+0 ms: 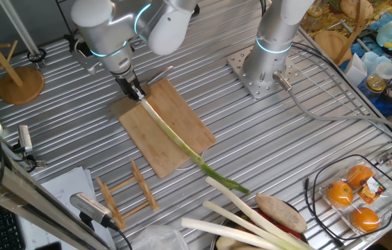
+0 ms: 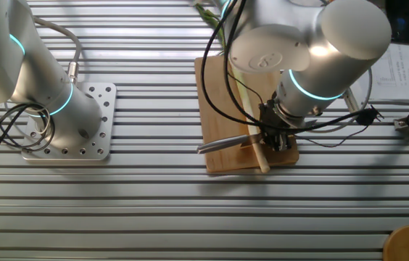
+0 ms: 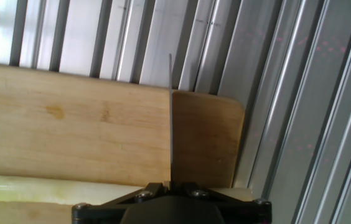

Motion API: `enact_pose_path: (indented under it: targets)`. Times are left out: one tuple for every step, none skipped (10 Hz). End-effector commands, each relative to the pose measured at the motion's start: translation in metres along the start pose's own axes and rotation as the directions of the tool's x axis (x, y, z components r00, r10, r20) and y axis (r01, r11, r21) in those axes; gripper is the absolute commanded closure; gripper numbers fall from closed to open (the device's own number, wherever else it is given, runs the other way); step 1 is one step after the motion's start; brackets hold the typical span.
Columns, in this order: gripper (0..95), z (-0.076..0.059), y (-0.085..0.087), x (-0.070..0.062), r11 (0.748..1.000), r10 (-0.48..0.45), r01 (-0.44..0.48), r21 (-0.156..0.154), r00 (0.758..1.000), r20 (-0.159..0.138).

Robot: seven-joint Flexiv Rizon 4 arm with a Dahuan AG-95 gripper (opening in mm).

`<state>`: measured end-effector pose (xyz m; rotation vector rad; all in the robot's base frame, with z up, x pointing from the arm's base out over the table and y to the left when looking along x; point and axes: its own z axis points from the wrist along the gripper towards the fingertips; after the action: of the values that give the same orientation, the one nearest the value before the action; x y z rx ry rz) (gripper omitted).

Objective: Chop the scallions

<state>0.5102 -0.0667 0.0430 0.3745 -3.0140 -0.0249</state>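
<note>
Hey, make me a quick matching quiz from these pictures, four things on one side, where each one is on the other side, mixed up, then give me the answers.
Things:
1. scallion
2. knife
3. oranges
4. leeks

Places:
A. in a clear plastic package at the table's edge
B. off the board, bunched near the scallion's green tip
C. lying lengthwise on the cutting board, green tip past its edge
D. at the hand, over the scallion's pale end

Pairs: 1-C, 2-D, 3-A, 4-B
</note>
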Motion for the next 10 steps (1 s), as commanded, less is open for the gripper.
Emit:
enact_pose_path:
  targets:
    - [95.0, 0.004, 0.0, -0.008, 1.0, 0.006, -0.006, -0.001, 1.0, 0.021]
    - [95.0, 0.007, 0.0, -0.01, 1.0, 0.009, -0.009, -0.001, 1.0, 0.021]
    - [95.0, 0.002, 0.0, -0.013, 1.0, 0.008, -0.008, -0.004, 1.0, 0.008]
    - [95.0, -0.004, 0.0, -0.015, 1.0, 0.005, -0.005, -0.002, 1.0, 0.005]
    - [95.0, -0.005, 0.0, -0.016, 1.0, 0.008, -0.008, -0.009, 1.0, 0.011]
    - [95.0, -0.001, 0.0, -0.017, 1.0, 0.011, -0.011, -0.012, 1.0, 0.019]
    - [95.0, 0.001, 0.001, -0.019, 1.0, 0.013, -0.013, -0.011, 1.0, 0.022]
    - [95.0, 0.002, 0.001, -0.019, 1.0, 0.014, -0.014, -0.011, 1.0, 0.022]
    - [95.0, -0.002, 0.001, -0.02, 1.0, 0.01, -0.01, -0.007, 1.0, 0.018]
    - [95.0, -0.001, 0.001, -0.02, 1.0, 0.009, -0.009, -0.007, 1.0, 0.022]
